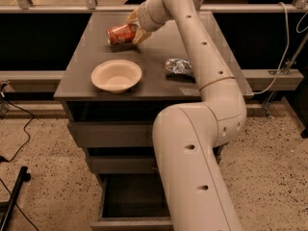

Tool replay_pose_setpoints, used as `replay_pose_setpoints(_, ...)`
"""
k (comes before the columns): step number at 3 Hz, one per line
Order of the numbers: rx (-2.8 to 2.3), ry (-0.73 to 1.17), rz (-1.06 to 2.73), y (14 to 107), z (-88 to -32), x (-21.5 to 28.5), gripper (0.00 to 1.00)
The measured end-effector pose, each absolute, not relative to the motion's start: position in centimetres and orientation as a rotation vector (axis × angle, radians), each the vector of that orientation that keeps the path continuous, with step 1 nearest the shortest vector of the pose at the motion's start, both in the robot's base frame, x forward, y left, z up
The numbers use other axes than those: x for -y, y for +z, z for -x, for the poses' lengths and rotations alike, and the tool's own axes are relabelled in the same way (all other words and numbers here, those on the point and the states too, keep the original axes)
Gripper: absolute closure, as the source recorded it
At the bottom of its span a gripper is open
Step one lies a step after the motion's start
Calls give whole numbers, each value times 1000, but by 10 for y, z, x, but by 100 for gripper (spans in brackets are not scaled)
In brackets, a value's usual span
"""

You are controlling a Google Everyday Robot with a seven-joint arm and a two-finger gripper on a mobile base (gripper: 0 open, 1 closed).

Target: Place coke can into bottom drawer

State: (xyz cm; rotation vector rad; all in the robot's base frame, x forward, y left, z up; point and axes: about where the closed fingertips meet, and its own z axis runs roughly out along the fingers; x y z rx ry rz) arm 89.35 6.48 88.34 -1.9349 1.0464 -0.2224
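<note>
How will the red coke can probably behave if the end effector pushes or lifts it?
The coke can is held in the gripper near the far edge of the table, so it would probably move with the hand. It looks like thin metal, so it is likely light and easy to dent. The end effector is at one end of it.

The hand (pixel 136 27), clasping a red aluminium coke can (pixel 119 34), is over the far side of the grey worktop (pixel 154 57). Nearer than it, a cream round bowl (pixel 116 75) and a crumpled silver can (pixel 178 67) flank bare surface. Far below, the white arm (pixel 202 186) overhangs the open bottom drawer (pixel 127 196).
</note>
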Motion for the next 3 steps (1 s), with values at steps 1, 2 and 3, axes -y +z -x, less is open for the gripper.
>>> replay_pose_setpoints(1, -962, -201, 1931, 932, -864, -60, 100)
replay_pose_setpoints(2, -911, -206, 1887, 999, -821, -43, 100)
replay_pose_setpoints(3, -925, -242, 1757, 1080, -763, -4, 100)
